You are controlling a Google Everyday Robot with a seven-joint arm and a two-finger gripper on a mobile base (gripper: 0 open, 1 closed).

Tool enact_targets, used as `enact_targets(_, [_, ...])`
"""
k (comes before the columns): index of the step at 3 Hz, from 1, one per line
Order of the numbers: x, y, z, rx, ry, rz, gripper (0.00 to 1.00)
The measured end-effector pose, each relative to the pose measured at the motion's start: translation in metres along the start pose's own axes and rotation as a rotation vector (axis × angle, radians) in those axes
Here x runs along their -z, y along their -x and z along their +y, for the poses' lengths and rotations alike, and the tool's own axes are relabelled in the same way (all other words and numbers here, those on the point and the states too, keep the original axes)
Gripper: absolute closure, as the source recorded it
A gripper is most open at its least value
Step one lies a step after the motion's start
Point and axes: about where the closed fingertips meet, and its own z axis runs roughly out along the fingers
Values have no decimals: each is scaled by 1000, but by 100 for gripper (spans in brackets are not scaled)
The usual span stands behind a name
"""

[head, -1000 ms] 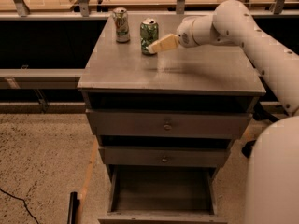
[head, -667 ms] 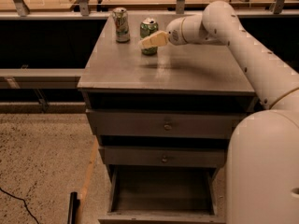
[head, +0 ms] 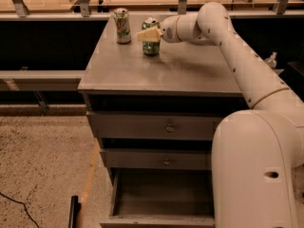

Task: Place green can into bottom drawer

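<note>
The green can (head: 151,46) stands upright at the back of the grey cabinet top (head: 166,70). My gripper (head: 148,34) reaches in from the right and sits right at the can's upper half, covering part of it. The can rests on the top and is not lifted. The bottom drawer (head: 156,220) is pulled open at the foot of the cabinet, and its inside looks empty.
A paler silver-white can (head: 122,26) stands just left of the green can. Two shut upper drawers with small knobs (head: 169,127) sit above the open one. My white body (head: 256,175) fills the lower right. A black object (head: 73,213) lies on the speckled floor.
My gripper has moved left, from beside the green can to right at its upper half. The can has not moved.
</note>
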Motion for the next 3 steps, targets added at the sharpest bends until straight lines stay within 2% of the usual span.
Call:
enact_targets(1, [20,-2,3,10,4,17,63])
enact_targets(2, [81,11,7,14,-58,17,85])
enact_targets(3, [179,51,31,55,-175,-32,100])
